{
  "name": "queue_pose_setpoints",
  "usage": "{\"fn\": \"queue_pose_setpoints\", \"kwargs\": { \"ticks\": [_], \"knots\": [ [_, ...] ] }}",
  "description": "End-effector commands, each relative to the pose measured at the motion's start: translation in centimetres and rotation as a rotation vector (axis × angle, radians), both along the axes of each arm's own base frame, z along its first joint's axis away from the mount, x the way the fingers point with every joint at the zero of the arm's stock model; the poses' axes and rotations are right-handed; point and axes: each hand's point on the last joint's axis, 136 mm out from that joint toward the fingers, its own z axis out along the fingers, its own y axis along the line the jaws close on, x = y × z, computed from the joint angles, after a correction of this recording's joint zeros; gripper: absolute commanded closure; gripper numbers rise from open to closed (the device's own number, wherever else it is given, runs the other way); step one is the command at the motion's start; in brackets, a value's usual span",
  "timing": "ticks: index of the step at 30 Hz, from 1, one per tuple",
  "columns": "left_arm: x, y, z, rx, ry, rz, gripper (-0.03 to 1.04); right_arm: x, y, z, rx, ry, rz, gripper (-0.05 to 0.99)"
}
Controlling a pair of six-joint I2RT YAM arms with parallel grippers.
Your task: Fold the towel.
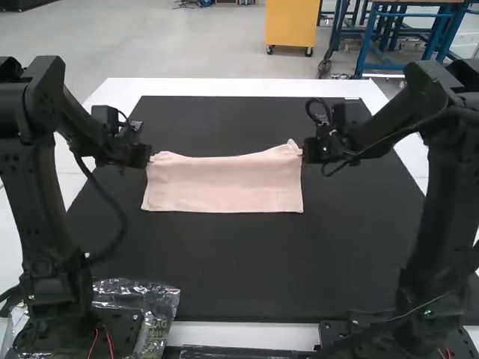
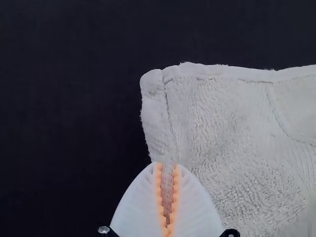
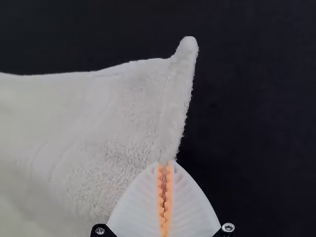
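Crumpled clear wrap (image 1: 153,310) lies at the foot of the left arm (image 1: 52,224), nearest the camera, with the right arm (image 1: 441,224) standing across from it. Beyond them, on the dark mat (image 1: 239,269), a pale pink towel (image 1: 224,187) lies stretched in a wide, shallow strip between the two arms, its near edge almost straight; how many layers it holds cannot be told. Farther up its sides, the left gripper (image 2: 168,165) pinches one side edge a little short of the far corner, and the right gripper (image 3: 165,164) has the opposite side pinched in the same fashion, the corner beyond it poking up in a small peak. Between the grips the far edge dips slightly, short of the white table's (image 1: 239,87) far border. The step in hand looks like a fold carried by both arms, probably bringing the held part over toward the near edge. Done well, it calls for matched height and pace, with just enough pull to flatten the dip without dragging the towel askew. Both sides should land together, corners squared, before either grip eases; the peaked corner may curl under and want smoothing afterward.
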Motion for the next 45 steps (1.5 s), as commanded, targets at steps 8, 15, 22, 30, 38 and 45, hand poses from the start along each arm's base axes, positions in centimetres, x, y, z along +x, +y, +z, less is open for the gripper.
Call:
{"fn": "queue_pose_setpoints", "kwargs": {
  "ticks": [8, 15, 22, 30, 38, 45],
  "knots": [
    [-3.3, 1.0, 2.7, 0.049, -0.024, -0.016, 0.99, -3.3, -1.6, 2.0, 0.035, 0.012, -0.004, 0.96],
    [-6.3, 0.4, 2.6, 0.058, 0.001, -0.03, 0.99, -6.1, -1.8, 1.0, 0.039, 0.048, 0.006, 0.96],
    [-9.2, 0.2, 1.4, 0.063, 0.034, -0.032, 0.99, -8.8, -2.2, -1.0, 0.034, 0.107, 0.012, 0.96],
    [-12.3, -0.4, -0.6, 0.076, 0.073, -0.054, 0.99, -11.6, -2.7, -3.9, 0.018, 0.172, 0.015, 0.96],
    [-14.5, -0.8, -2.9, 0.091, 0.065, -0.05, 0.28, -12.6, -3.3, -6.1, -0.003, 0.209, -0.007, 0.26],
    [-12.7, 0.7, -0.4, 0.069, -0.032, 0.012, 0.03, -11.2, -2.5, -4.2, 0.039, 0.186, -0.005, 0.04]
  ]
}}
